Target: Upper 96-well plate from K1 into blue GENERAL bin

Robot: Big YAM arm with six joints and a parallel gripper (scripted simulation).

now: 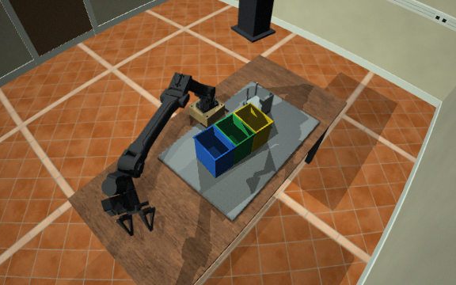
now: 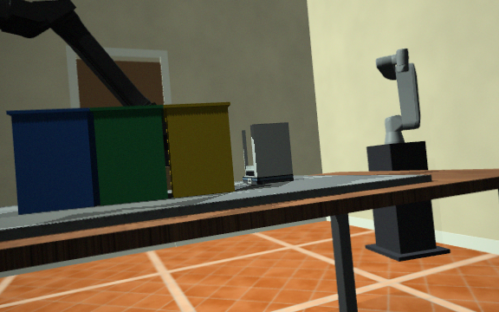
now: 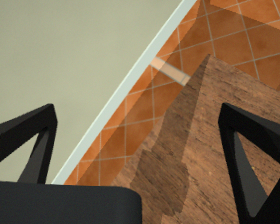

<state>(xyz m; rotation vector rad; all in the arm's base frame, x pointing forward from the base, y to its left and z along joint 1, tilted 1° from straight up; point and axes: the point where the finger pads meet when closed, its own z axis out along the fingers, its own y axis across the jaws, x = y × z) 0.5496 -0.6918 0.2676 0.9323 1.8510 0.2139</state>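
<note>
Plates for the job sit out of clear sight in stack rack K1 [image 1: 267, 102], the grey upright frame at the far end of the grey mat [image 1: 291, 131] — only a pale sliver low in the rack, seen from the exterior camera, hints at them, and upper and lower cannot be told apart. The rack's walls appear meant to keep the stack squared, so the upper plate would likely have to be lifted up and out rather than slid sideways.

Just near of the rack, three open-topped bins stand upright in a touching row: yellow bin [image 1: 256, 123] closest to the rack, green bin [image 1: 236, 136] in the middle, blue bin [image 1: 213, 152] — the GENERAL target — at the near end. No lettering on any bin or on the rack can be read in these views.

The arm's tan base block [image 1: 200, 116] sits left of the row, and the arm stretches well away toward the near-left corner of the wooden table [image 1: 196, 237]. There the gripper [image 1: 137, 222] hangs with its jaws spread wide and nothing between them; the wrist view shows only wood grain, floor tiles and a pale wall with its white baseboard. Judged from this, the task has not begun and the whole reach to the rack lies ahead.

A grey moving arm [image 2: 401, 95] stands on a dark pedestal [image 2: 398, 158] beyond the table.
</note>
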